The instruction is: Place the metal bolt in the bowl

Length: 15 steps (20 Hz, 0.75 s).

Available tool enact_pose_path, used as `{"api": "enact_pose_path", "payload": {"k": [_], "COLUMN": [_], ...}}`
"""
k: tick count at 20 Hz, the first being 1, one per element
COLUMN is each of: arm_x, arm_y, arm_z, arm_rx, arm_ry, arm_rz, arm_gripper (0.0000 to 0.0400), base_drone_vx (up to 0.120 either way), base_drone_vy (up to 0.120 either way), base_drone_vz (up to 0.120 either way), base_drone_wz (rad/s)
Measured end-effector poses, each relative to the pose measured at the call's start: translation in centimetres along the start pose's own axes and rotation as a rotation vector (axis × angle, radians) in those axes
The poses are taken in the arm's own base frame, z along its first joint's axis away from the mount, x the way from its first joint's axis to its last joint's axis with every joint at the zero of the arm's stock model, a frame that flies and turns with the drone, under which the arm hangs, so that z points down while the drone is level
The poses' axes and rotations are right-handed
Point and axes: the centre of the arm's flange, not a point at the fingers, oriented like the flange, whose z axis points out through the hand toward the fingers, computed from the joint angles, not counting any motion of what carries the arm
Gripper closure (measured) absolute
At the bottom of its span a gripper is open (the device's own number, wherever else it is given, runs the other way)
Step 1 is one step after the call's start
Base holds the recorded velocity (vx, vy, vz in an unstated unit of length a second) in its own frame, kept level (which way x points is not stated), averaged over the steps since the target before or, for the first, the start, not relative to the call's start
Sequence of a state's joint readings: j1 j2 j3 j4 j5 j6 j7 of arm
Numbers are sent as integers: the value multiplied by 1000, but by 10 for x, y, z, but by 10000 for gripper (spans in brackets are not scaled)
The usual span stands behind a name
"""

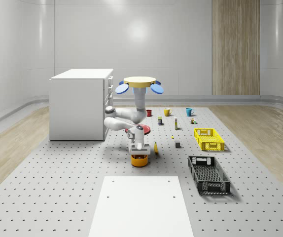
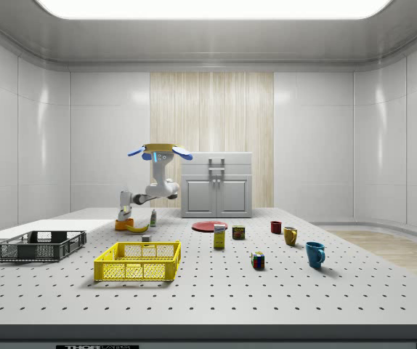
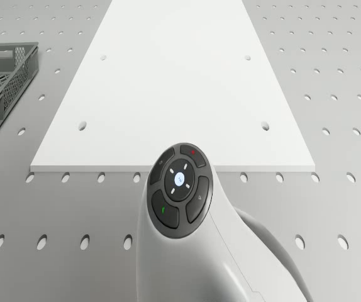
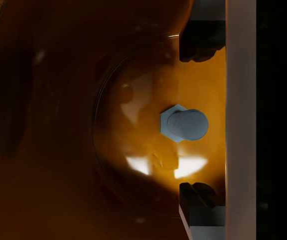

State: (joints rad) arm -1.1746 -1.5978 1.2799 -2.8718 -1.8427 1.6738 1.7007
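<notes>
Glossy amber walls curve all around the wrist view: that's the inside of the orange bowl (image 4: 133, 100), smooth and round, catching bright reflections. Sitting on its floor is the metal bolt (image 4: 182, 123), dull grey-blue, hexagonal head with a stubby cylindrical shank pointing up at the camera. The end effector (image 4: 199, 117) is released, its two dark fingertips (image 4: 201, 44) spread wide on either side of the bolt, touching nothing. From the whole-scene view, the drone (image 1: 139, 84) hovers above the perforated grey counter (image 1: 57, 192) beside the white drawer cabinet (image 1: 80, 103), white arm folded down and forward, wrist vertical, end effector (image 1: 138, 153) dipping into the bowl (image 1: 139, 160), just beside a banana (image 1: 156, 148).
</notes>
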Motion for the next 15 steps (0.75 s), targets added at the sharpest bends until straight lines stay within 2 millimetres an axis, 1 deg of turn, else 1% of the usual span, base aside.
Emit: {"api": "enact_pose_path", "payload": {"k": [3, 8, 15], "arm_x": [0, 0, 0], "arm_y": [0, 0, 0], "arm_z": [-10, -28, -39], "arm_rx": [0, 0, 0], "arm_ry": [0, 0, 0], "arm_rz": [0, 0, 0], "arm_gripper": [15, 4, 1], "base_drone_vx": [0, 0, 0], "base_drone_vy": [0, 0, 0], "base_drone_vz": [0, 0, 0], "base_drone_wz": [0, 0, 0]}}
